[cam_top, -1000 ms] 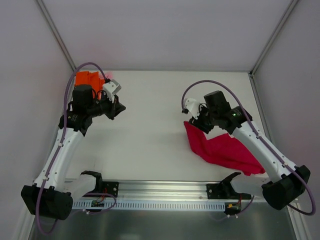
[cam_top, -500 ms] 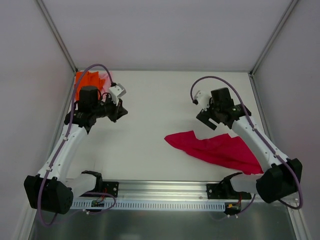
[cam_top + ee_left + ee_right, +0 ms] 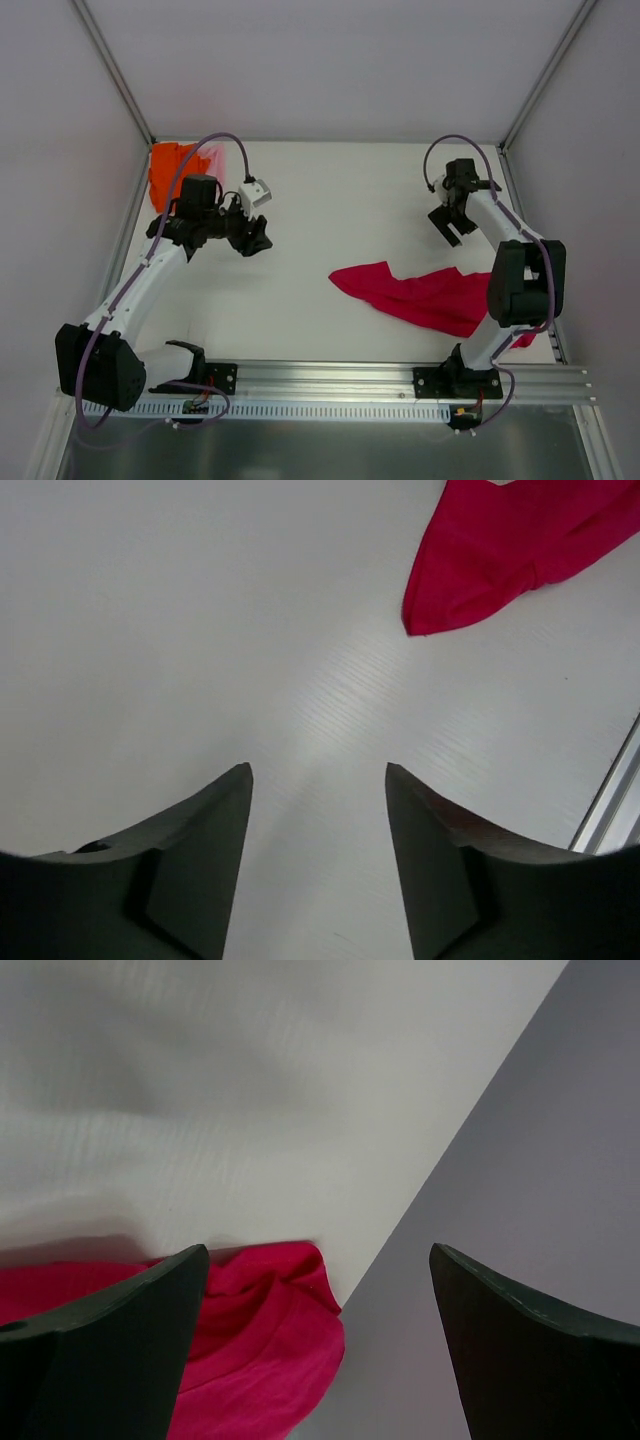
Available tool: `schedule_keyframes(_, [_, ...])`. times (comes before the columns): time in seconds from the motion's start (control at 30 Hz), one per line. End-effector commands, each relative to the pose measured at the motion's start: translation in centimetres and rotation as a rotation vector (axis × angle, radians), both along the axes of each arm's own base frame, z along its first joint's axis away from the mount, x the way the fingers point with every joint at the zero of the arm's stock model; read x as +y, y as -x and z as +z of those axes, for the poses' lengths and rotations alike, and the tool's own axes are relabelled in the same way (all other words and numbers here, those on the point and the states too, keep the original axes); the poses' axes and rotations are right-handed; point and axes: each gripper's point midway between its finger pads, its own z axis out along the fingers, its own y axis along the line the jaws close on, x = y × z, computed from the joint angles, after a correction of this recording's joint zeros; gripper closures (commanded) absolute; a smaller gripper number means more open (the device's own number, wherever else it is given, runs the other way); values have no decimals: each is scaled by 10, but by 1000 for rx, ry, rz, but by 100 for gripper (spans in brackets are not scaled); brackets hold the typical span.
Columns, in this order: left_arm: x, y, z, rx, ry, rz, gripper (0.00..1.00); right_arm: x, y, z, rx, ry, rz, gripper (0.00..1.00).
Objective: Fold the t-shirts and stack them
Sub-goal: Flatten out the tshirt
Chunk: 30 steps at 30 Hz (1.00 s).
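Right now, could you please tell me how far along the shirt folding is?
Possibly done: the orange t-shirt sits in the far-left corner, its fold unclear. In hand: nothing; the left fingers and right fingers are open and empty. Left: the red t-shirt lies crumpled, unfolded and unstacked.

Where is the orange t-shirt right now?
Top view: the orange t-shirt lies in the table's far-left corner, well away from the red t-shirt at the near right.
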Motion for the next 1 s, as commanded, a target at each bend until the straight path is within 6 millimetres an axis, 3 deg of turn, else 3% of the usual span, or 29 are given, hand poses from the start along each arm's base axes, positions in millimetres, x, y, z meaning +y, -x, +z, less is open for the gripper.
schedule_keyframes(0.0, [-3,2,9,-72,11,-32,41,-22,15,28,-37,-13,-54,1])
schedule_keyframes(0.03, [-3,3,10,-75,13,-31,12,-32,24,29,-19,-18,-71,1])
schedule_keyframes(0.07, [-3,3,9,-72,13,-31,5,-35,31,34,-16,-27,-74,1])
schedule_keyframes(0.13, [-3,3,10,-74,13,-29,1,-43,51,29,36,-61,-68,2])
schedule_keyframes(0.27, [-4,1,8,-76,20,-29,1,-41,88,27,98,-121,-24,3])
schedule_keyframes(0.33, [-6,-1,7,-76,25,-29,1,-28,107,19,162,-179,45,4])
schedule_keyframes(0.4, [-7,-3,5,-66,27,-30,1,-3,129,13,218,-289,141,5])
schedule_keyframes(0.57, [-11,-6,2,-53,30,-35,1,27,142,9,276,-413,238,4])
schedule_keyframes(0.7, [-14,-7,0,-46,23,-37,1,35,134,7,315,-472,248,3])
schedule_keyframes(0.9, [-19,-8,-7,-35,18,-46,1,56,140,-11,499,-623,295,3])
schedule_keyframes(0.97, [-18,-10,-9,-31,6,-40,1,58,130,-12,512,-631,294,3])
